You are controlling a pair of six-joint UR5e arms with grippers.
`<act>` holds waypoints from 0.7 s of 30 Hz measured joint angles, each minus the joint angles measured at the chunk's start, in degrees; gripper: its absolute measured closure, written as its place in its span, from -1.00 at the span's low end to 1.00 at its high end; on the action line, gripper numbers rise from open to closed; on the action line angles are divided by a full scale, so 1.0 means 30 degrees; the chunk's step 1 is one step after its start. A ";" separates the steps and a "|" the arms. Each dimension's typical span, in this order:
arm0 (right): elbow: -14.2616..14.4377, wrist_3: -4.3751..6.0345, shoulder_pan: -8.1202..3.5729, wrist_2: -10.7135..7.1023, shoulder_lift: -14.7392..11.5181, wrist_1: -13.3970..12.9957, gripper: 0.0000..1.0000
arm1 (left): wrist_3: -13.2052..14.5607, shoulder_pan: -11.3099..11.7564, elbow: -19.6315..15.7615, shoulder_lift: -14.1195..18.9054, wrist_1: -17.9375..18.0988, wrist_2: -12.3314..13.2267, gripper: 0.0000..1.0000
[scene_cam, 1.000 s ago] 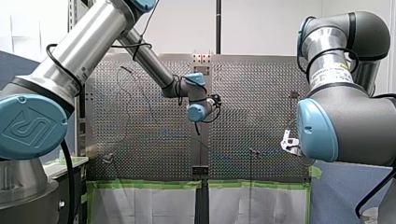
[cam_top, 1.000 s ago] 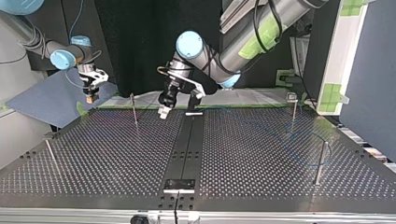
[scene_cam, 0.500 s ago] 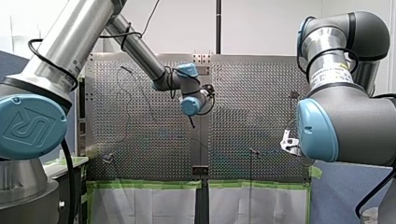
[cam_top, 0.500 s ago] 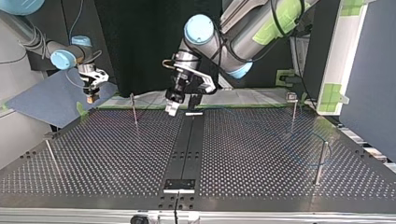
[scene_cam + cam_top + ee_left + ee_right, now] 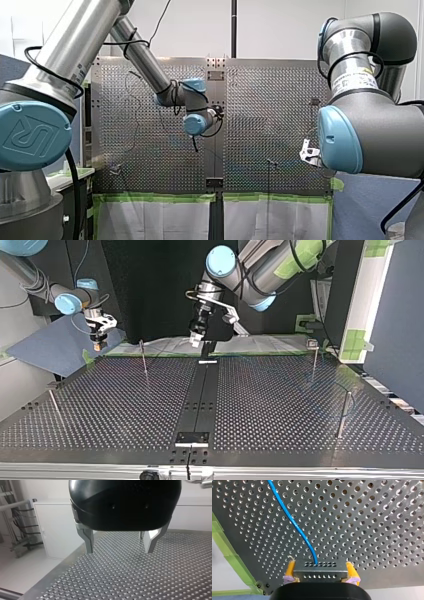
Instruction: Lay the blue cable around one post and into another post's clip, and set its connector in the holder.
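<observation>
1. Right wrist view. The right gripper (image 5: 321, 572) has its yellow pads (image 5: 290, 570) clamped on the two ends of the connector (image 5: 320, 570), a grey block with rows of pin holes. The blue cable (image 5: 294, 523) leaves its middle and runs slack across the perforated table (image 5: 374, 530). Green tape (image 5: 227, 547) marks the table edge close by.

2. Left wrist view. The left gripper (image 5: 119, 547) is spread wide, with nothing between its metal fingers (image 5: 87, 541). It hangs above the table and no cable shows ahead of it.

3. Front view. My left arm reaches in over the middle of the table. My right arm's elbow fills the view's right and hides most of its gripper. The cable is only a faint thread at the view's left.

4. Top view. The right gripper hangs at the far left corner, off the table edge. The left gripper is over the far end of the centre strip (image 5: 200, 400). Thin posts stand at left (image 5: 143, 357) and right (image 5: 314, 360), with a stouter one nearer (image 5: 344, 412). I cannot tell which piece is the holder.

5. Risks, as I judge them:
   - The connector is gripped only by its ends, so a tug from a snagged cable could twist it in the pads and spoil its seating.
   - Nothing guides the slack, so it may drape over the wrong post or miss the clip.
   - The left gripper must cross towards the cable and could knock a post on the way.
</observation>
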 joint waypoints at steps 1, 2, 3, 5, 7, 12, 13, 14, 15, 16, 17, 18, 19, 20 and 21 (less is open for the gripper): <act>0.0000 0.0000 0.0001 -0.0001 -0.0002 -0.0004 0.97 | -0.0005 0.0000 -0.0202 0.0002 -0.0004 -0.0007 -1.00; 0.0000 -0.0001 0.0003 -0.0002 -0.0004 -0.0005 0.97 | -0.0008 0.0003 -0.0364 0.0000 -0.0005 -0.0023 -1.00; 0.0000 0.0000 0.0005 -0.0002 -0.0003 -0.0005 0.97 | -0.0010 0.0012 -0.0528 -0.0005 -0.0007 -0.0067 -1.00; -0.0001 0.0000 0.0006 -0.0002 -0.0003 -0.0003 0.97 | -0.0006 0.0051 -0.0892 -0.0007 -0.0009 -0.0245 -1.00; -0.0001 0.0000 0.0007 -0.0002 -0.0004 -0.0003 0.97 | 0.0008 0.0094 -0.1197 -0.0006 -0.0007 -0.0467 -1.00; -0.0001 0.0000 0.0016 -0.0002 -0.0008 -0.0016 0.97 | 0.0303 0.0175 -0.1931 0.0006 0.0240 -0.1086 -1.00; -0.0001 -0.0001 0.0024 -0.0002 -0.0006 -0.0024 0.97 | 0.0455 0.0170 -0.2127 0.0007 0.0378 -0.1192 -1.00; -0.0002 0.0000 0.0036 -0.0013 -0.0006 -0.0037 0.97 | 0.0555 0.0171 -0.2262 0.0007 0.0480 -0.1255 -1.00; -0.0002 0.0000 0.0043 -0.0030 -0.0005 -0.0044 0.97 | 0.0626 0.0180 -0.2389 0.0008 0.0575 -0.1317 -1.00; -0.0001 0.0000 0.0052 -0.0066 -0.0005 -0.0048 0.97 | 0.0671 0.0199 -0.2574 0.0007 0.0694 -0.1409 -1.00; -0.0003 0.0000 0.0065 -0.0138 -0.0006 -0.0057 0.97 | 0.0665 0.0220 -0.2720 0.0007 0.0781 -0.1486 -1.00; -0.0002 -0.0001 0.0072 -0.0192 -0.0007 -0.0066 0.97 | 0.0643 0.0239 -0.2866 0.0009 0.0857 -0.1568 -1.00; -0.0001 0.0000 0.0081 -0.0237 -0.0006 -0.0072 0.97 | 0.0583 0.0262 -0.3063 0.0010 0.0935 -0.1673 -1.00; -0.0001 0.0000 0.0091 -0.0281 -0.0001 -0.0079 0.97 | 0.0529 0.0278 -0.3218 0.0010 0.0980 -0.1749 -1.00; -0.0002 0.0000 0.0094 -0.0303 0.0000 -0.0089 0.97 | 0.0478 0.0292 -0.3366 0.0010 0.1019 -0.1812 -1.00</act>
